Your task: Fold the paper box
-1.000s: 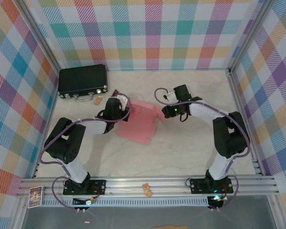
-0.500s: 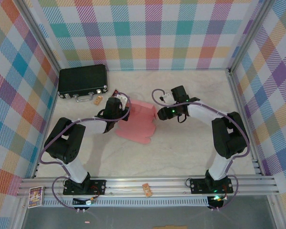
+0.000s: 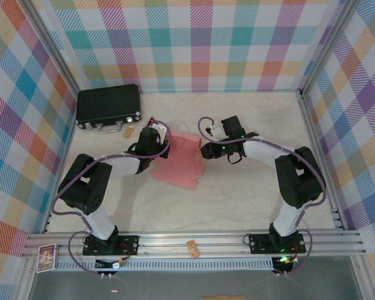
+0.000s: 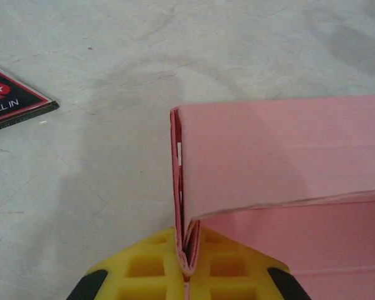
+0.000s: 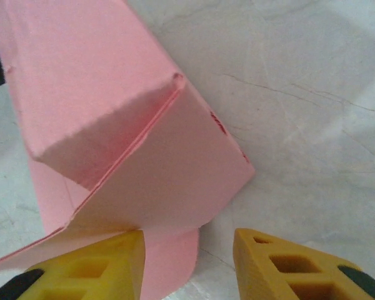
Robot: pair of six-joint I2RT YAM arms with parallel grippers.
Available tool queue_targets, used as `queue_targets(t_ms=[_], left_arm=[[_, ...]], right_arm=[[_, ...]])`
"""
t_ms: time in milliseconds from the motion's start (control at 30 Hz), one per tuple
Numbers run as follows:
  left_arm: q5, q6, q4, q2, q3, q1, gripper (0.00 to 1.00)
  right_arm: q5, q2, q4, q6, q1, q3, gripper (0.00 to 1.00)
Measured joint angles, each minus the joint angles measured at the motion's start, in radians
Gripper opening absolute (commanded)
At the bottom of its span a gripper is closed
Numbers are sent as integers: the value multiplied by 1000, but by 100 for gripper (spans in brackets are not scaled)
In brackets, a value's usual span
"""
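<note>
Yellow-padded, my left pincer is clamped tight on a doubled edge of the paper box. The salmon-pink card stands upright out of the pads, and one panel is bent over to the right above the flat sheet. My right pincer has its jaws apart and grips nothing. Its left pad sits under the box's raised, creased corner, and a flap tip lies in the gap between the fingers. From above, the two pincers meet the box from opposite sides. It sits around the middle of the table, a little toward the left edge. Just left of my left pincer a black card marked ALL IN lies on the pale top. A black case sits in the far left corner, well apart from the box.
</note>
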State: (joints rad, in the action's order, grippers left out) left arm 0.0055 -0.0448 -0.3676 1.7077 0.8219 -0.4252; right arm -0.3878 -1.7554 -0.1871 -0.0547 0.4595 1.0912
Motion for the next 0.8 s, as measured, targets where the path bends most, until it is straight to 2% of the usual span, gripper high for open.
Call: queue_targets(t_ms=[300,800], left_arm=[[0,5,0,0,0,0,6],[1,19,1,0,0,0,6]], right_arm=[[-31,-2,127,-55,13,-37,46],[185,-30,377,-92,91,-152,49]])
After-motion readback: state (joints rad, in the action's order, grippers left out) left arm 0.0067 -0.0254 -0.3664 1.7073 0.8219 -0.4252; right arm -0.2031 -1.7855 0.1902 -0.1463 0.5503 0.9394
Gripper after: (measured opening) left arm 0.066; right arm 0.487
